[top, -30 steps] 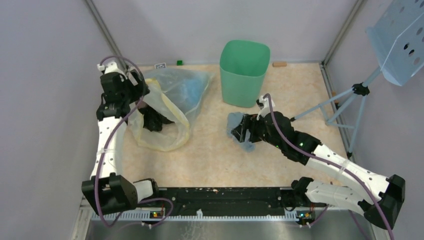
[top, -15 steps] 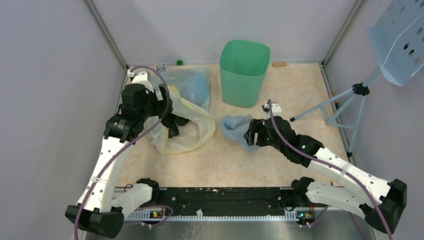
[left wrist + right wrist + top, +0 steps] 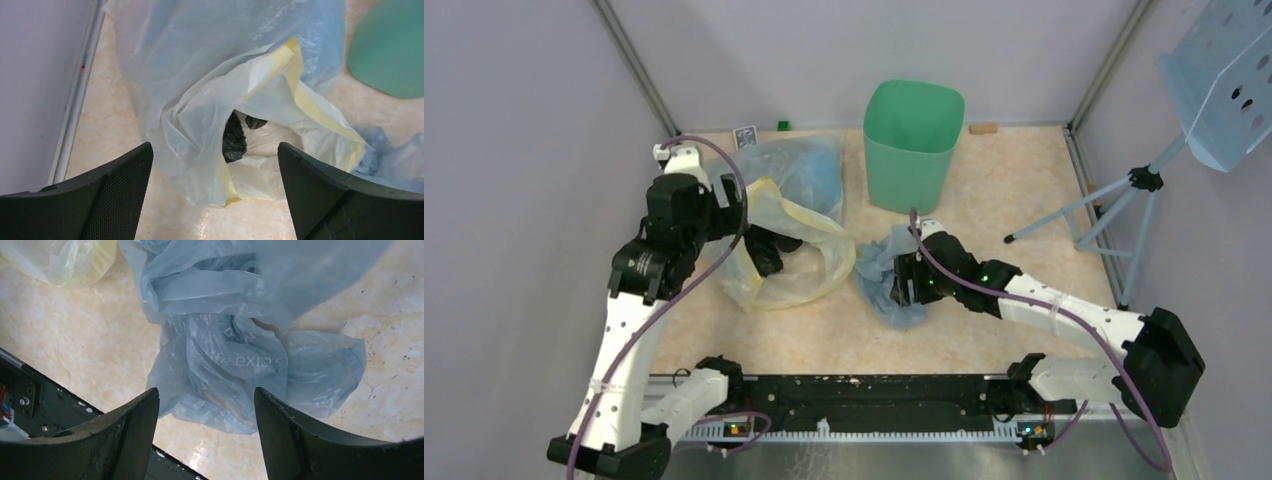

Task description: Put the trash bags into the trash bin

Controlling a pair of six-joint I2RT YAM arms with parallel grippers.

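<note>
Right gripper [image 3: 205, 396] unclenched, straddling the crumpled trash bags [image 3: 225, 357] mid-worktop; trash bin [image 3: 912, 135] stands at the far edge. Suggest descending, then pinching the thick bunched folds. Left gripper [image 3: 215, 150] released.

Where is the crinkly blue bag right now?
In the top view the blue bag lies crumpled on the table near the middle, just nearer the robot than the green bin, with the big yellowish bag to its left.
</note>
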